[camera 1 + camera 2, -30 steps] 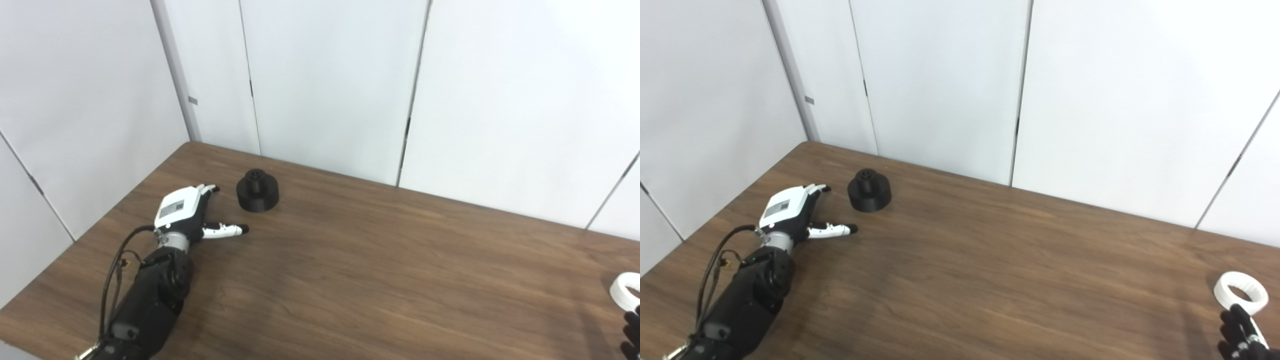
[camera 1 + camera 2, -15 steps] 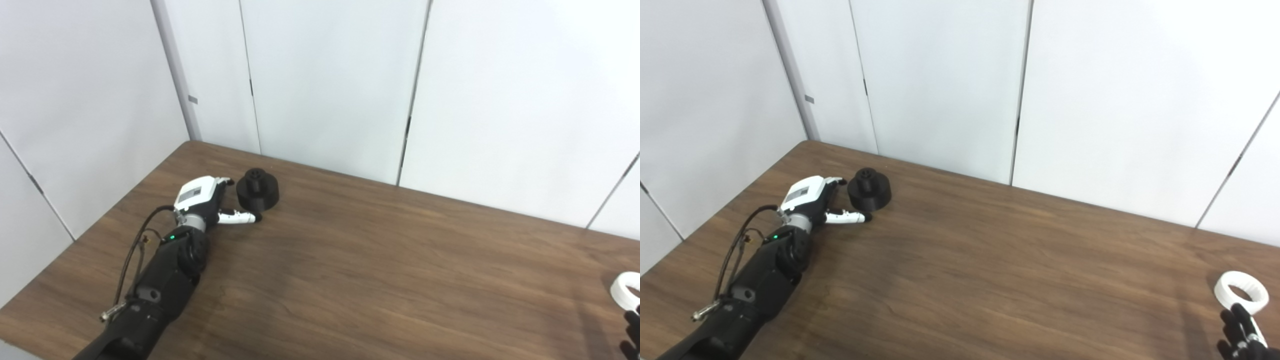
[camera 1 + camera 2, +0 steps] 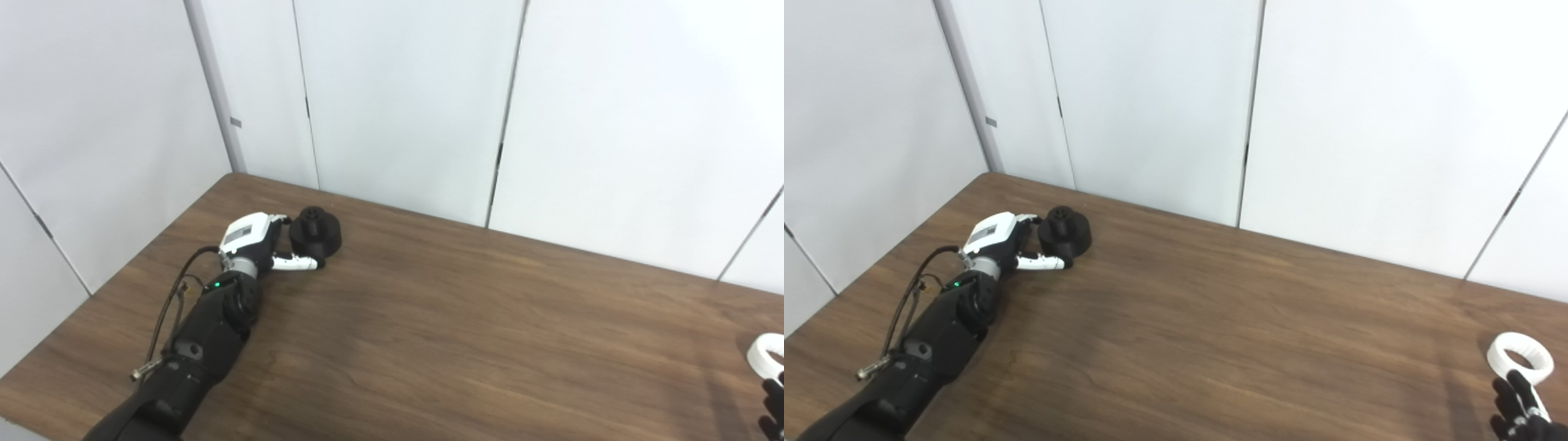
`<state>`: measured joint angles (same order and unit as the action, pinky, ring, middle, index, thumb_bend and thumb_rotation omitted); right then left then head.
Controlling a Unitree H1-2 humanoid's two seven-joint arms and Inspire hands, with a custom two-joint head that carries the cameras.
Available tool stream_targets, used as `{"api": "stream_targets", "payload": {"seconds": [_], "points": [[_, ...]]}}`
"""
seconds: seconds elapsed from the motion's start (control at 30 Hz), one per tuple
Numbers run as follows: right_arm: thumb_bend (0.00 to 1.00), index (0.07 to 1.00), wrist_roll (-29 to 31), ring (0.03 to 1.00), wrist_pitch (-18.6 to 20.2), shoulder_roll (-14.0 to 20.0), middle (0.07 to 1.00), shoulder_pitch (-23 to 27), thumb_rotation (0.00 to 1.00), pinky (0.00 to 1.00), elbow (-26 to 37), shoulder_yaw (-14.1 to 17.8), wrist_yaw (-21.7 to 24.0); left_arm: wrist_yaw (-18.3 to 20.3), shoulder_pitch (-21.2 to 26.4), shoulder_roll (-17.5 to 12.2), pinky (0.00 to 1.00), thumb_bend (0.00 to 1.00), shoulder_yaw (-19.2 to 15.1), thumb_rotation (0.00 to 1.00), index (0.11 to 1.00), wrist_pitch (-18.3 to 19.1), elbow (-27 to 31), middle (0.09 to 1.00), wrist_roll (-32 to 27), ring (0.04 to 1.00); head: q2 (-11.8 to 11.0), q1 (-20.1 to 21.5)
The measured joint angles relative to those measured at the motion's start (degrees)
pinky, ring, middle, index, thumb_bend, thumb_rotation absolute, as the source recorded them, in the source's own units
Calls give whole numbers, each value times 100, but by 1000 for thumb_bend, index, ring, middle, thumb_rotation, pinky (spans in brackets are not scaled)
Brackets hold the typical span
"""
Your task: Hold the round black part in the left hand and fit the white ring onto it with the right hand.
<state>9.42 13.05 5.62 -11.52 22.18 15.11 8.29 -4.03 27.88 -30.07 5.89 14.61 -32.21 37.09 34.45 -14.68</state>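
A: Where is the left hand right now?

B: At the far left part of the desk, up against the round black part. The thumb lies along the near side of the part, at its base, and the fingers reach toward its left side.

A: Has it actually gripped the part?

B: It looks like the thumb and fingers sit on either side of the part with their tips touching or almost touching it, but the contact is small in both views, so I cannot tell whether the hand has closed on it. The part appears to sit on the desk, with its narrower top boss pointing straight up.

A: And the white ring?

B: It lies flat on the desk at the far right, well apart from the black part. In the left eye view it is cut by the picture's edge.

A: What about the right hand?

B: Only its dark fingertips show in the bottom right corner, just on the near side of the ring. One fingertip overlaps the ring's near rim in the right eye view. Too little of the hand is visible to say whether its fingers are spread or closed.
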Motion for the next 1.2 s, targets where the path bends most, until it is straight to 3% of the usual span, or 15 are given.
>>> {"api": "stream_targets", "payload": {"seconds": [0.73, 1.2], "points": [[714, 928, -105, 971, 0, -5, 921, -4, 1000, 1000, 14, -32, -41, -29, 449, 30, 1000, 1000, 257, 525, 852, -185, -512, 935, -348, 986, 61, 79], [694, 947, -116, 998, 76, -8, 934, -7, 1000, 1000, 170, -68, -62, -159, 498, 68, 1000, 1000, 302, 493, 743, -205, -620, 889, -392, 955, 97, 53]]}}
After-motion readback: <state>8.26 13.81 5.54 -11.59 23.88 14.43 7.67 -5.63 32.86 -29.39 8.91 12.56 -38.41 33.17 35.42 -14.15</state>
